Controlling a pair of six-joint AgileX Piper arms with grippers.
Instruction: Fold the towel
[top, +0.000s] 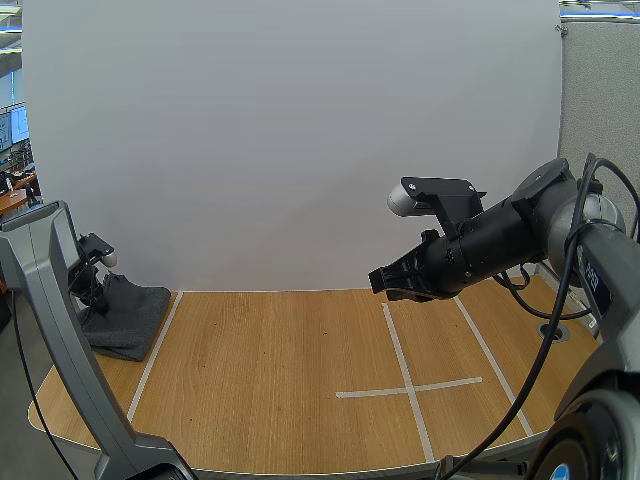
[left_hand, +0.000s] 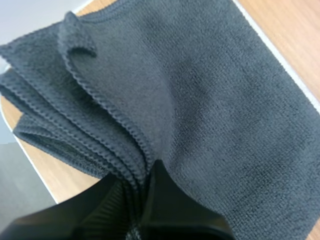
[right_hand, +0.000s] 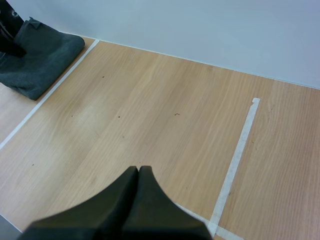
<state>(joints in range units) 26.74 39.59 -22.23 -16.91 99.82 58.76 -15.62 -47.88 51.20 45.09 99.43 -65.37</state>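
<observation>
Wooden table (top: 280, 400) marked with white tape lines (top: 405, 380) carries a folded dark grey towel (top: 128, 318) at its far left corner. The left wrist view adds the towel's stacked hemmed layers, pinched by the left gripper (left_hand: 142, 182). The right gripper (right_hand: 138, 171) hangs above bare wood, well apart, fingers pressed together, arm reaching leftward.

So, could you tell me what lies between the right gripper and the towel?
Only bare wooden table crossed by white tape lines lies between the right gripper and the towel, as the high view shows.
</observation>
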